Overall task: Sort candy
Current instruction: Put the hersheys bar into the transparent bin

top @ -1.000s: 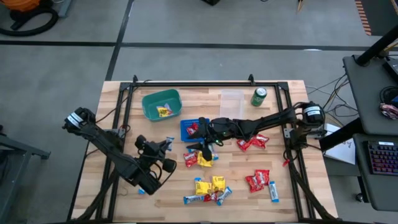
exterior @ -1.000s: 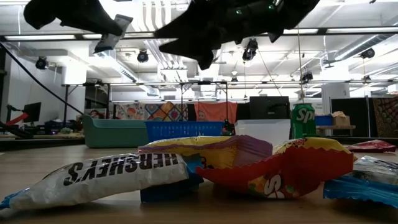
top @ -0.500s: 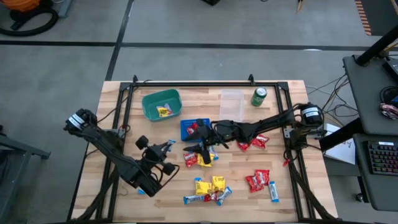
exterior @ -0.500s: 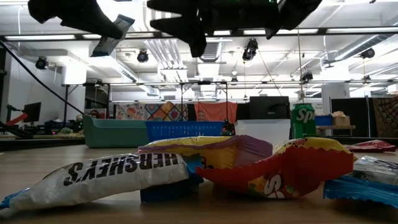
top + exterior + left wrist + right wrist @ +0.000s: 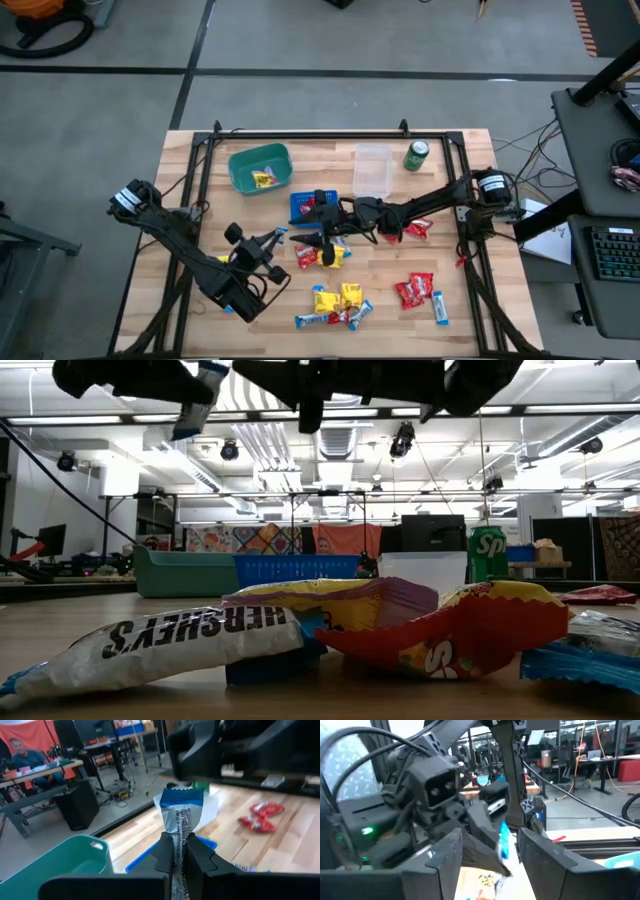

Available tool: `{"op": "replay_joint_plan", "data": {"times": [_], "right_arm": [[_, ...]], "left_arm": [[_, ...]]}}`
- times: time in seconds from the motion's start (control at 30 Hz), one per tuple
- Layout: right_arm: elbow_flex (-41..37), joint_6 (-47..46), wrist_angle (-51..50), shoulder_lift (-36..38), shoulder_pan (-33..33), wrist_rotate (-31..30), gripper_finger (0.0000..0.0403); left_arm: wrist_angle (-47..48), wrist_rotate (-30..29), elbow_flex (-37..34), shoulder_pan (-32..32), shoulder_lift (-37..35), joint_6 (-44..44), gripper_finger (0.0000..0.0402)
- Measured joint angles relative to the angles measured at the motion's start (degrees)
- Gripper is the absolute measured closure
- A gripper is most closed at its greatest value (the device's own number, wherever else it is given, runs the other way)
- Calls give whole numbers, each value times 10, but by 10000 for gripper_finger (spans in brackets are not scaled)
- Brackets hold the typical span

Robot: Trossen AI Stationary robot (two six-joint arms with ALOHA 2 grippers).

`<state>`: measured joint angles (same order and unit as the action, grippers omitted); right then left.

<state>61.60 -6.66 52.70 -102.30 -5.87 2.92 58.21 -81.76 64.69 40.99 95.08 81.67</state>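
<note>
Blue-and-white candy bar (image 5: pixel 181 815) clamped upright between left gripper (image 5: pixel 177 851) fingers, long axis vertical; right gripper (image 5: pixel 322 240) fingers apart, empty.

Wooden desk (image 5: pixel 385 300) with black frame rails. Teal basket (image 5: pixel 259 167) near back-left, blue basket (image 5: pixel 299 208) just in front of it toward centre. Clear container (image 5: pixel 372 170) beside green drink can (image 5: pixel 416 155) at back-right. Person seated in room behind (image 5: pixel 25 754).

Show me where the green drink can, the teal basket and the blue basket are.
green drink can (image 5: pixel 416 155): high view, on its top.
teal basket (image 5: pixel 240 171): high view, on its left wall.
blue basket (image 5: pixel 298 208): high view, on its left edge.
</note>
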Motion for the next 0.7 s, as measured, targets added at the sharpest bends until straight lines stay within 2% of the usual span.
{"op": "replay_joint_plan", "data": {"times": [0.27,0.7], "right_arm": [[0,0,37,-26,1,0,218],[0,22,36,-28,2,0,218]], "left_arm": [[-43,-49,0,-2,21,0,401],[-56,-54,1,-2,30,0,401]]}}
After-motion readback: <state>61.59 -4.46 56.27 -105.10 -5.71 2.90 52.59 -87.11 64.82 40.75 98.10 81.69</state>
